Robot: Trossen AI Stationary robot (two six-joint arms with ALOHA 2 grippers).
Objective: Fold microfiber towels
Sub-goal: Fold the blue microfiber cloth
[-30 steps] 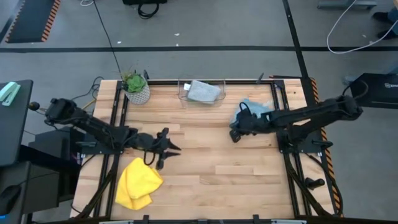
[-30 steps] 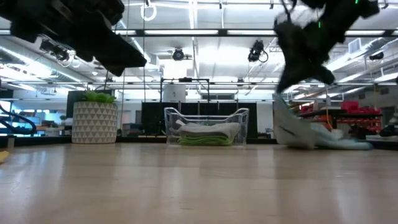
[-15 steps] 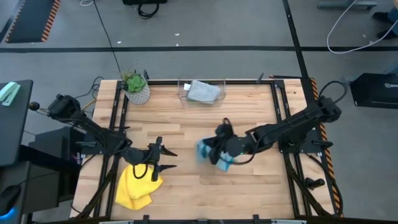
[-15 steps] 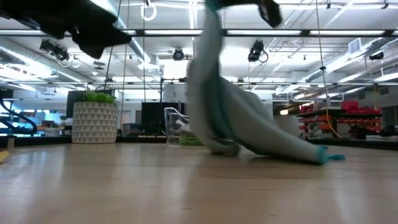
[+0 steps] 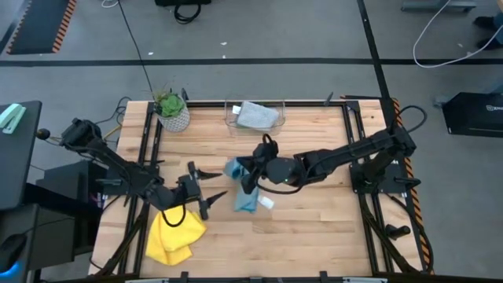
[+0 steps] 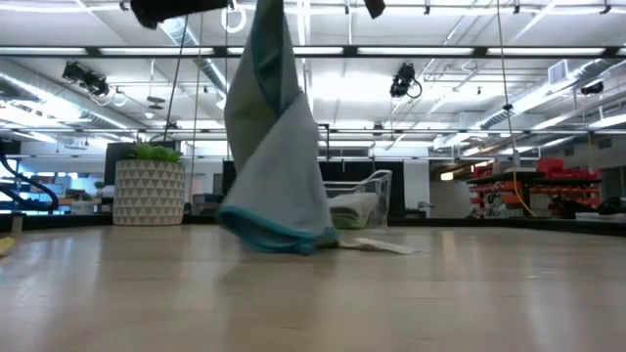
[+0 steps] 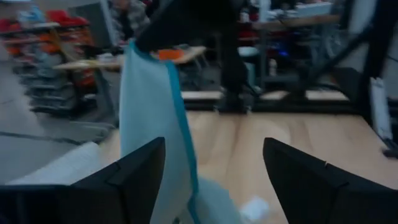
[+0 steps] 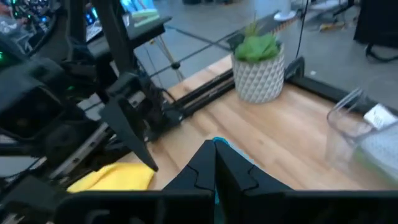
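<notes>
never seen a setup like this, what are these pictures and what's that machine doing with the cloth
These are four camera views of one moment. A robot with two dark arms works at a wooden table. One camera looks straight down, one sits at table-top height, and one rides on each wrist.

The right gripper is shut on the light blue towel, holding it up over the middle of the table so its lower edge touches the wood. The left gripper is open, pointed at that towel from close by.

Also on the table: a yellow towel crumpled at the near left, a potted plant at the far left, and a clear bin at the far edge with a pale grey towel inside.
</notes>
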